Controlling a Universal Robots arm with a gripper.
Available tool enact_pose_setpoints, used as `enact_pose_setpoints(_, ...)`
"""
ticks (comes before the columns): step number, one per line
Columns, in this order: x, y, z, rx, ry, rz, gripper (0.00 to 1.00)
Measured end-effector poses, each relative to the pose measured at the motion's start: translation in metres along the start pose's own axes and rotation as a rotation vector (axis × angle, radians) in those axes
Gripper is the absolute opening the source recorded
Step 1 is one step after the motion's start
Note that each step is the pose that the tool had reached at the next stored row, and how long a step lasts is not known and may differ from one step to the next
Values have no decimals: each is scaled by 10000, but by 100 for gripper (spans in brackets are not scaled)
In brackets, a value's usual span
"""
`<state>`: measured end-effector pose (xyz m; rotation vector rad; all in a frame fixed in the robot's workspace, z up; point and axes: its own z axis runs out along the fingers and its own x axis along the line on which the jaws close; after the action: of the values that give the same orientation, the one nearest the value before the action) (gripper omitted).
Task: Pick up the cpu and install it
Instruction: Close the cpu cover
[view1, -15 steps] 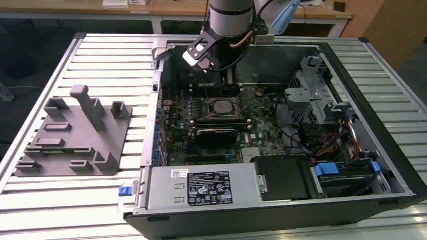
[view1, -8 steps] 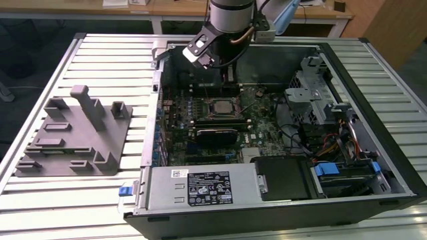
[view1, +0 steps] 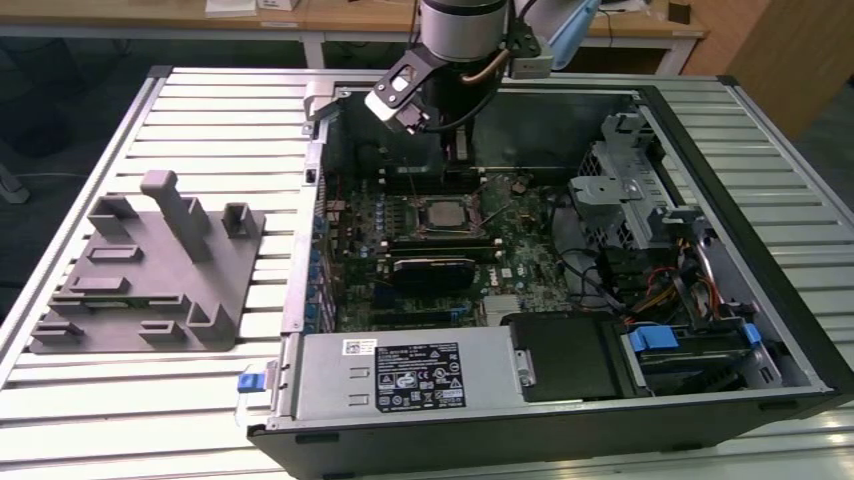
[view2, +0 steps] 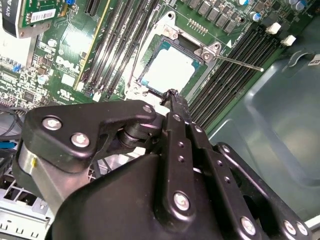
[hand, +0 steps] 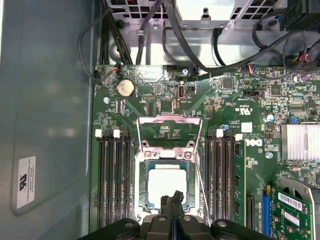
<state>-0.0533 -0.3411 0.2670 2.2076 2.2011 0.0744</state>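
The cpu (hand: 165, 184) lies flat in the motherboard socket, its pale silvery top facing up; it also appears in the second wrist view (view2: 167, 70) and in the exterior view (view1: 437, 213). The socket's metal load plate (hand: 170, 129) stands flipped open beside it, and the thin lever (view2: 240, 62) sticks out to one side. My gripper (hand: 172, 199) hangs just above one edge of the cpu, its black fingers pressed together with nothing between them. The second wrist view has the fingertips (view2: 172, 95) over the socket's rim. In the exterior view my gripper (view1: 457, 150) reaches down inside the case.
The open computer case (view1: 747, 110) lies on a slatted table. A grey plastic fixture (view1: 147, 270) with upright posts sits to the exterior view's left. Memory slots (hand: 115, 180) flank the socket. A power supply (view1: 400, 375), drive cage (view1: 627, 190) and cables (hand: 150, 30) crowd the case.
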Motion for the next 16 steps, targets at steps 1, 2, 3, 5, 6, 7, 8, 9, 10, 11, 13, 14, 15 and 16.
enact_pose_setpoints(1, 0, 0, -1, 1, -1, -1, 11)
enact_pose_setpoints(2, 0, 5, -1, 2, -2, -3, 11)
enact_pose_setpoints(3, 0, 13, -1, 2, -3, -1, 11)
enact_pose_setpoints(5, 0, 33, 1, 1, -2, 0, 11)
enact_pose_setpoints(6, 0, 45, 1, 1, -1, 0, 11)
enact_pose_setpoints(7, 0, 54, 2, 1, -1, -1, 11)
enact_pose_setpoints(8, 0, 61, 2, 1, -1, 0, 11)
enact_pose_setpoints(9, 0, 68, 3, 0, 0, 0, 11)
enact_pose_setpoints(10, 0, 73, 3, 1, -1, 0, 11)
enact_pose_setpoints(11, 0, 80, 3, 1, -1, 0, 11)
enact_pose_setpoints(13, 0, 96, 4, 1, -2, 0, 11)
enact_pose_setpoints(14, 0, 106, 5, 1, -2, 0, 11)
enact_pose_setpoints(15, 0, 116, 5, 1, -1, 0, 11)
enact_pose_setpoints(16, 0, 124, 6, 0, -1, 0, 11)
